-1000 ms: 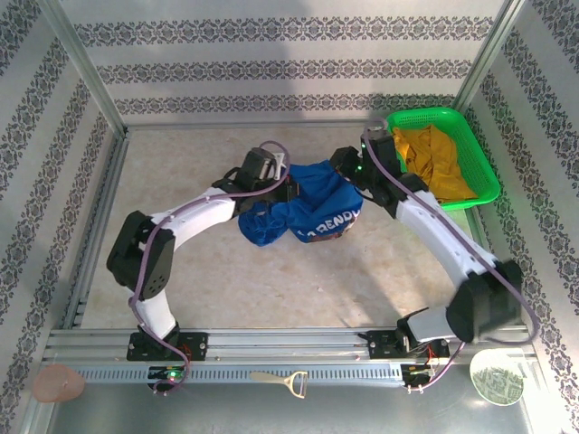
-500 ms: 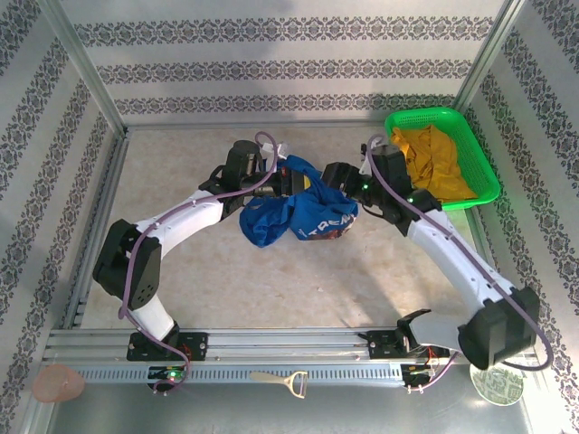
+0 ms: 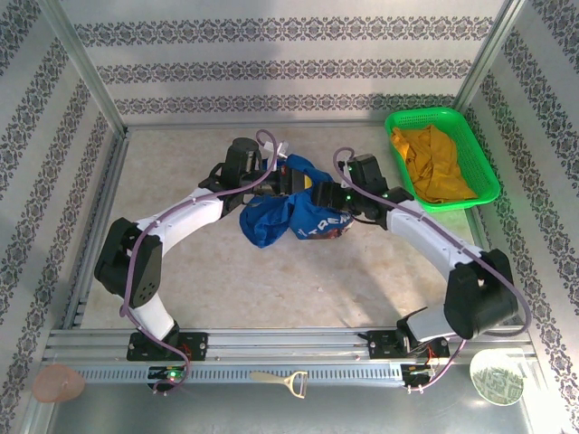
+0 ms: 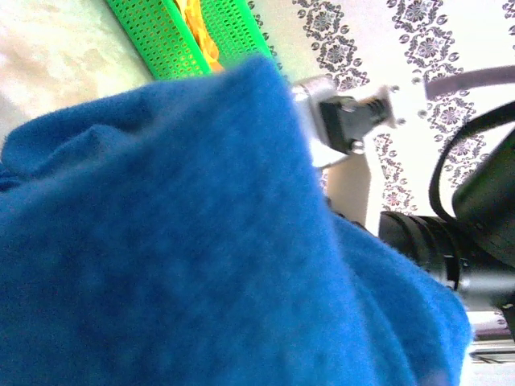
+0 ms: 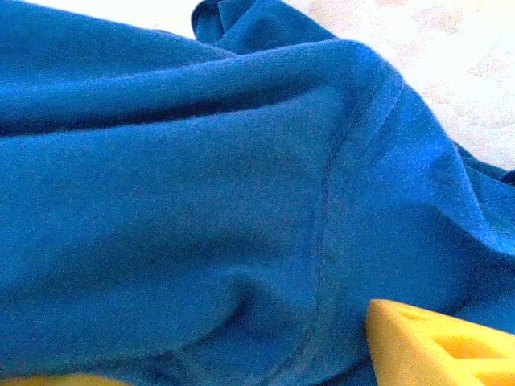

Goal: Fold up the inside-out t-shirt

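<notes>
Top external view: the shirt (image 3: 303, 212) hangs as a crumpled blue bundle just toward 12 o'clock from the middle of the counter (image 3: 226, 280), between the two hands. The left hand (image 3: 282, 185) at its 10 o'clock side is clenched on a fold of cloth. The right hand (image 3: 336, 197) at its 3 o'clock side is released; in the right wrist view its yellow fingers (image 5: 434, 342) stand apart with blue cloth and a curved seam lying across the gap. The likely trouble is that one pinch carries the whole bundle, so a tug could pull the fold free and drop the shirt in a heap. A blind closing of the right hand could also catch several layers at once and lock in the twist. The bundle's long axis runs roughly from 8 to 2 o'clock, with a loose lobe sagging at the 8 o'clock end and white print on the lower face. Collar and hem cannot be told apart, so which way it points is unclear.
</notes>
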Motion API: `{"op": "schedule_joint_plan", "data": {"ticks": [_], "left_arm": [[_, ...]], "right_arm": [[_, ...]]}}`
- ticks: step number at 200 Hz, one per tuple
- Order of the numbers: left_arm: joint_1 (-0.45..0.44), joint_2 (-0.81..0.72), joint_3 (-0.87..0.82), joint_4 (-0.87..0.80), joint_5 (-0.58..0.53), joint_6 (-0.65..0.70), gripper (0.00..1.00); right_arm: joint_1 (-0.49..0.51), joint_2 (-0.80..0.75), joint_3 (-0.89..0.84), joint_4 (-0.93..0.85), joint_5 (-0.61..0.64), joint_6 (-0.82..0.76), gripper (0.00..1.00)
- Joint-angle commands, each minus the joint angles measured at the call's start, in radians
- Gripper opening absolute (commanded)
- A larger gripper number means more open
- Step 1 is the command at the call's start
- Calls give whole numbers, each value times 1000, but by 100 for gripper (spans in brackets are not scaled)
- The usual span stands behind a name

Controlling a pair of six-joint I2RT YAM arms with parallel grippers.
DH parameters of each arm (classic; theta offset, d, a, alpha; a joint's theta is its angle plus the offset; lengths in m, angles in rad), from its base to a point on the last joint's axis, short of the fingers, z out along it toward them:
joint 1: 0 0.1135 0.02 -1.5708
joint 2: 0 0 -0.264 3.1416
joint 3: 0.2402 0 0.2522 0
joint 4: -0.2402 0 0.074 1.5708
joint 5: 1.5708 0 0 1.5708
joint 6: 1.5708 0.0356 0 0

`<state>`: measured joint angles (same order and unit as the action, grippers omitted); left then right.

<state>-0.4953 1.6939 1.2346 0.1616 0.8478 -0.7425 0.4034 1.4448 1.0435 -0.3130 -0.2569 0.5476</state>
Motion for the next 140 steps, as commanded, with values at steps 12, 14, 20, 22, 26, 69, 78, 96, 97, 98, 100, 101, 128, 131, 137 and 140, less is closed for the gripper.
{"op": "schedule_joint_plan", "data": {"ticks": [12, 14, 20, 22, 26, 69, 78, 96, 97, 98, 100, 101, 128, 131, 137, 140], "left_arm": [[11, -3, 36, 27, 68, -10, 0], [12, -3, 35, 28, 70, -11, 0], [13, -2, 31, 32, 76, -13, 0], [14, -2, 29, 35, 78, -16, 0], [16, -3, 26, 42, 81, -20, 0], [91, -25, -84, 170, 32, -117, 0], [108, -27, -101, 160, 8, -114, 0], [132, -10, -103, 130, -19, -103, 0], [134, -8, -102, 129, -19, -102, 0], [135, -7, -101, 129, -19, -102, 0], [136, -3, -99, 126, -20, -99, 0], [136, -1, -98, 124, -20, -98, 0], [139, 63, -53, 30, -80, -55, 13], [139, 69, -48, 20, -94, -50, 16], [139, 81, -42, 6, -119, -44, 23], [139, 87, -40, 3, -131, -40, 26]], "right_arm": [[-4, 61, 77, 33, -32, -51, 44], [-5, 62, 79, 32, -34, -52, 41], [-8, 63, 84, 32, -39, -57, 31], [-9, 63, 85, 32, -40, -58, 30], [-11, 60, 84, 32, -44, -60, 23], [-50, -52, 57, -9, -121, -59, 0], [-57, -87, 48, -19, -147, -49, 0], [-66, -154, 32, -29, -208, -22, 0], [-66, -157, 32, -29, -212, -21, 0], [-66, -161, 31, -28, -215, -18, 0], [-66, -167, 31, -28, -224, -13, 0], [-66, -170, 30, -28, -228, -10, 0], [-57, -227, -6, 77, -355, 97, 0], [-54, -229, -13, 101, -374, 111, 0], [-47, -232, -32, 154, -398, 140, 0], [-45, -233, -37, 179, -411, 156, 0]]}}
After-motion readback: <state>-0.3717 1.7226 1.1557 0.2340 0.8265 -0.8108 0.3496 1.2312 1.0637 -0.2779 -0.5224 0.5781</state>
